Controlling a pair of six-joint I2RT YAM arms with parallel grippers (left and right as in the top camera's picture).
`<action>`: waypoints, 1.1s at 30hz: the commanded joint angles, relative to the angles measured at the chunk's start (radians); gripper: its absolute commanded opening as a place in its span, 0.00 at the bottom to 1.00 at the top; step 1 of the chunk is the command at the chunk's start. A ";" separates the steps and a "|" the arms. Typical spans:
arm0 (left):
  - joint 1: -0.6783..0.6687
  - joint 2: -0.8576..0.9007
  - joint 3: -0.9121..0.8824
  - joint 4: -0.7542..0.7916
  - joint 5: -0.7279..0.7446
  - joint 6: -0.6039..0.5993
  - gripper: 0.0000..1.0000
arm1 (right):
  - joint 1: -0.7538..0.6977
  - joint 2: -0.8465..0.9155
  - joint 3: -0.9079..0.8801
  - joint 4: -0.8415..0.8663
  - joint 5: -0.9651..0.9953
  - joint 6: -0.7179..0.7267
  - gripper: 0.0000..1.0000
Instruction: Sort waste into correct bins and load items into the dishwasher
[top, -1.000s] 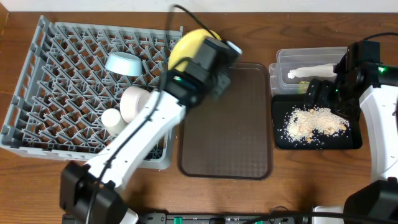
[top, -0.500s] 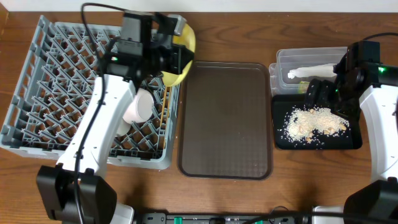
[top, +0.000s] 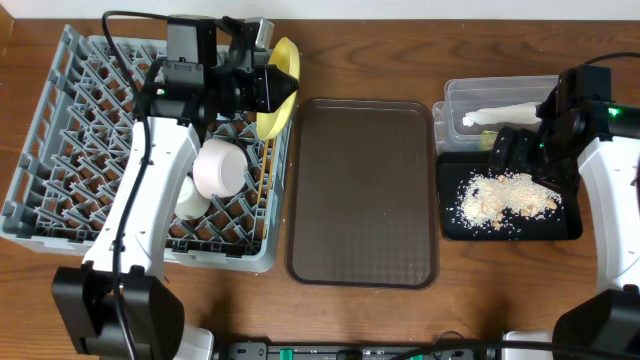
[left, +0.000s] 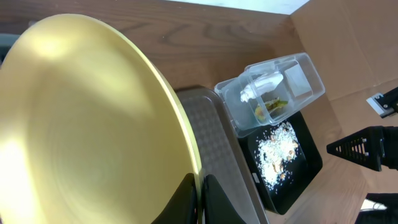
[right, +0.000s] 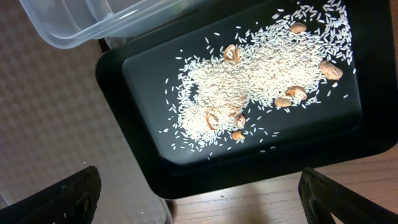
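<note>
My left gripper (top: 262, 88) (left: 200, 199) is shut on the rim of the yellow plate (top: 278, 88) (left: 87, 124) and holds it on edge over the back right corner of the grey dish rack (top: 70, 150). A white bowl (top: 220, 167), a white cup (top: 192, 200) and chopsticks (top: 266, 175) lie in the rack. The blue bowl is hidden. My right gripper (top: 515, 150) (right: 202, 193) is open and empty above the black tray (top: 570, 225) (right: 143, 168) of rice crumbs (top: 505, 197) (right: 261, 81). The clear tub (top: 450, 100) (left: 311, 68) holds the napkin (top: 505, 115) (left: 261, 84) and wrapper (left: 272, 109).
A large brown serving tray (top: 362, 195) lies between the rack and the bins, with nothing on it. The clear tub stands right behind the black tray. Wooden tabletop (top: 480, 300) shows along the front edge.
My left arm has swung left with the yellow plate, from the serving tray's back corner to the rack's right edge, tipping the plate on edge. The right arm has not moved.
</note>
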 joint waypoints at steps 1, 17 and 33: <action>0.005 0.039 -0.001 0.005 0.023 -0.013 0.07 | -0.003 -0.020 0.016 -0.002 -0.005 -0.009 0.99; 0.124 0.049 0.020 0.058 -0.139 -0.013 0.83 | -0.003 -0.020 0.016 -0.005 -0.005 -0.010 0.99; 0.129 -0.058 0.013 -0.548 -0.648 -0.013 0.86 | 0.038 -0.006 0.015 0.365 -0.129 -0.193 0.99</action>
